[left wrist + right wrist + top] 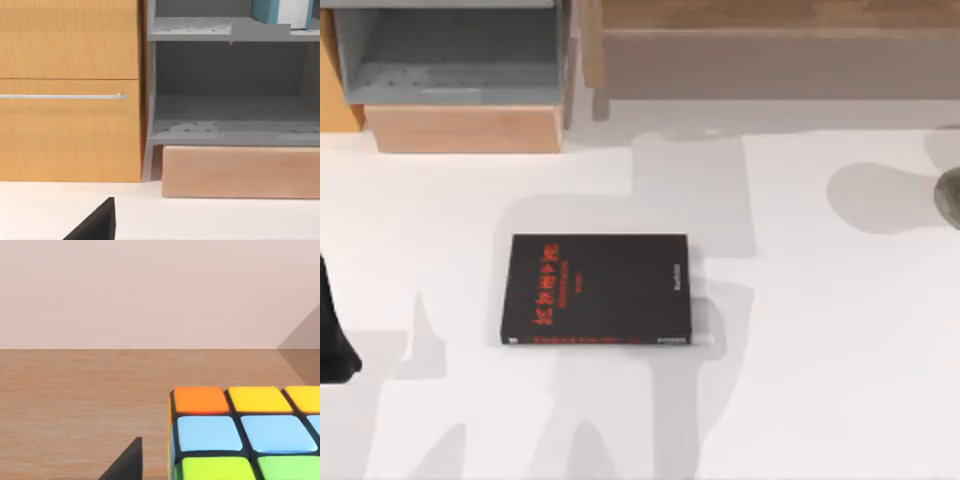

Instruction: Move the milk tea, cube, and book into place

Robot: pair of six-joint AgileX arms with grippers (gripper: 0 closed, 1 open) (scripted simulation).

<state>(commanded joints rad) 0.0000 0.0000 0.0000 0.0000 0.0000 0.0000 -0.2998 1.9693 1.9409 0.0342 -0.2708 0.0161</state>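
Bench (840,380): a white top is seen from above, with grey shadows lying across it.

Black book (596,290): it lies flat near the middle of the bench, with red letters on its cover. It is not touched by either arm.

Grey shelf unit (230,90): it stands at the back left of the bench, beside an orange-brown cabinet (70,90) with a thin silver handle (the handle runs level across the front). A pale wood block (240,172) sits under the shelf unit.

Box (280,12): a light blue and white box is seen on the upper grey shelf, standing upright.

Cube (240,432): it is seen very close in the right wrist view, resting on a brown wood surface (80,405). Orange, yellow, light blue and green squares are shown.

Left arm (335,330): a dark shape is seen at the left edge of the bench. Whether its jaws are released or clenched cannot be told.

Right arm (950,195): it is not seen in the top view. One dark fingertip (125,465) is seen just beside the cube; whether the jaws are released or clenched cannot be told.
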